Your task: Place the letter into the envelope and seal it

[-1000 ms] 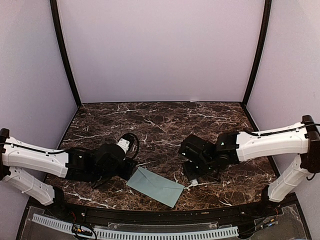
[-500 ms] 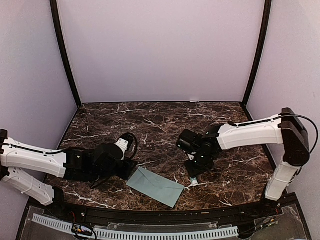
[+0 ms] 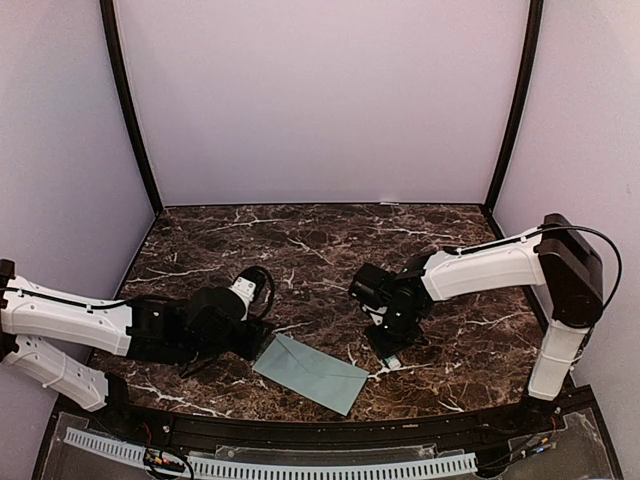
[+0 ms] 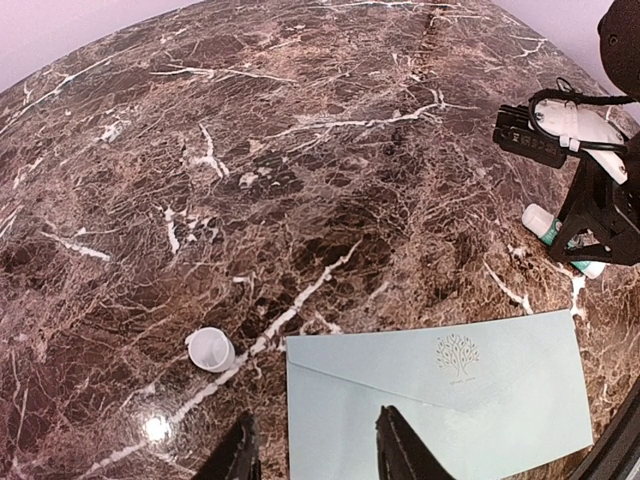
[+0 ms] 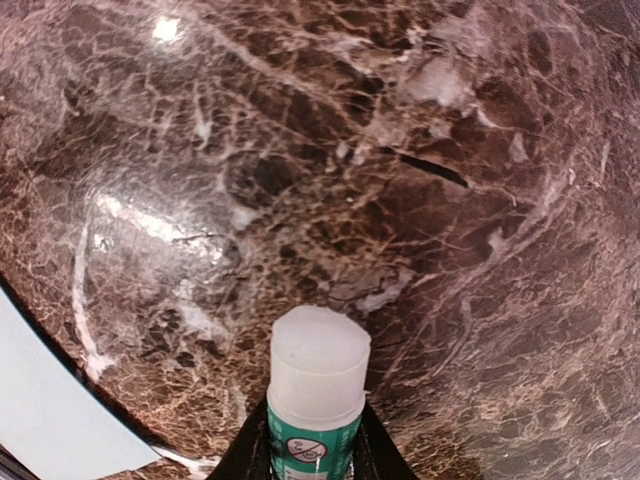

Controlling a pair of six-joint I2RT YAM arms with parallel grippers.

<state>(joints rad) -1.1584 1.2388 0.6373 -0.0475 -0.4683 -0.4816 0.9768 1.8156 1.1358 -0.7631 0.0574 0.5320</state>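
On the dark marble table [image 3: 330,250], the flat pale teal-green paper envelope [image 3: 310,372] is seen at lower centre of the top view, flap down, no letter visible: insertion is judged done, sealing not. The left gripper [image 4: 315,432] is held half-open and empty over its edge; a green-labelled white glue stick [image 5: 316,385] is clamped by the right gripper [image 5: 312,450].

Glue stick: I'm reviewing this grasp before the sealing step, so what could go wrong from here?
The right end effector grips the white, teal-labelled glue stick around its middle, on the label, but it might still pivot or slip when lifted. The small white plastic cap lies loose on the dark marble table near the pale teal paper envelope; a sweeping arm could knock it away.
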